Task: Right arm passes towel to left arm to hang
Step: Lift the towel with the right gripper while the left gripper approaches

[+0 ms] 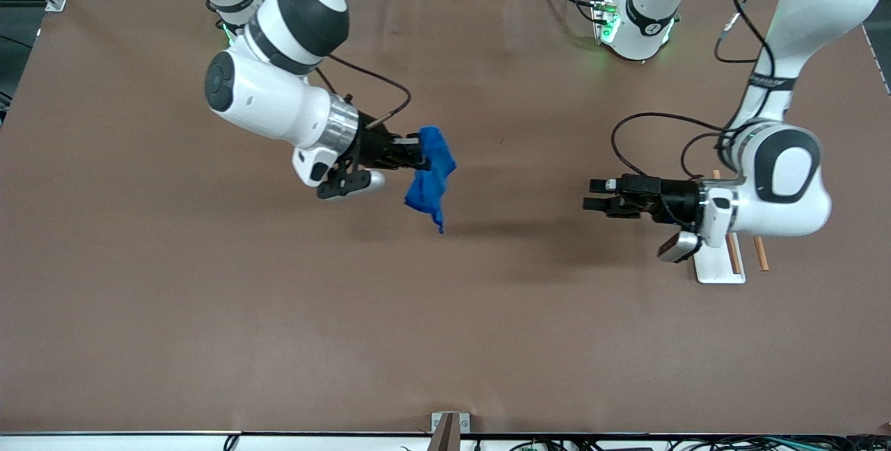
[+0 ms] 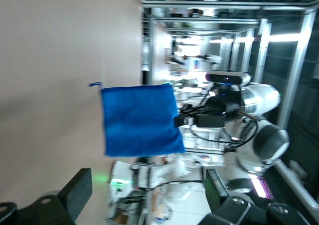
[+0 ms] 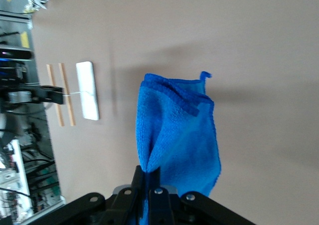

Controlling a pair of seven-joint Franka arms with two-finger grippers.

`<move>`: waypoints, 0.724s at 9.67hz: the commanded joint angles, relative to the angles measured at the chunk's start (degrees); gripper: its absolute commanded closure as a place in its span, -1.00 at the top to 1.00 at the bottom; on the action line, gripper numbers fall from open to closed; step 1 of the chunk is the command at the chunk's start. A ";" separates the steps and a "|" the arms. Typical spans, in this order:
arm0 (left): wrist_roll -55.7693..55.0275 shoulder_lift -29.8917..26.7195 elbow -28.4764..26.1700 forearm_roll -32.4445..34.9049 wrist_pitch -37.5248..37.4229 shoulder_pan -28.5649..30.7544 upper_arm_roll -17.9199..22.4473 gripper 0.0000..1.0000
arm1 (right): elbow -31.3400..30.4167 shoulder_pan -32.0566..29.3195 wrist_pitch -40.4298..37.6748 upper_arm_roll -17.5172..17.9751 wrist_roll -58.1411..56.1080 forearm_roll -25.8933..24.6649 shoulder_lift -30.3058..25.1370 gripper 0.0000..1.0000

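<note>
Counter [image 1: 278, 312]: flat matte brown sheet filling nearly the whole front view, with grey floor and aluminium framing along the 12 o'clock edge. Both arm bases stand on that edge, each lit green; the left arm's carries a small red knob. A white base plate [image 1: 718, 266] with two thin wooden rods [image 1: 760, 254] lies on the counter toward the left arm's end, partly under that arm's wrist. The left wrist view shows lab racks, bright ceiling lights and metal framing past the counter's edge. Right arm [image 1: 271, 96]: reaches out from its base with the forearm roughly level, wrist pointing toward 3 o'clock in the front view. The right tool [image 1: 420, 152] is up in the air over the middle of the counter, fingers fully closed on the upper edge of the towel [image 1: 430, 179]. The towel is bright blue, hangs free below the pinch in loose folds clear of the counter, and shows a small loop at one lower corner; its shadow falls on the brown sheet. Left arm [image 1: 779, 179]: bent down from its base, forearm level, wrist pointing toward 9 o'clock, facing the towel. The left tool [image 1: 593, 195] has its fingers spread wide, holds nothing, and is well apart from the towel.
</note>
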 commanded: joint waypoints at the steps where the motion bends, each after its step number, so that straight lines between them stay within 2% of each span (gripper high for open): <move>1: 5.21 7.57 -0.44 -6.58 -6.58 -0.06 -0.79 1.00 | 1.28 0.90 4.11 1.78 0.05 8.06 1.33 -1.00; 3: 13.02 13.47 -0.79 -9.93 -7.06 -0.14 -3.68 1.00 | 3.02 0.99 7.54 4.50 0.04 13.97 2.47 -1.00; 5: 14.20 16.03 -0.88 -13.02 -7.15 -0.49 -5.97 1.00 | 5.75 1.86 9.74 6.26 0.04 18.28 4.84 -1.00; 7: 11.93 16.57 -2.45 -13.64 -7.15 -0.50 -6.69 0.98 | 8.99 4.31 13.69 6.62 0.22 19.35 7.65 -1.00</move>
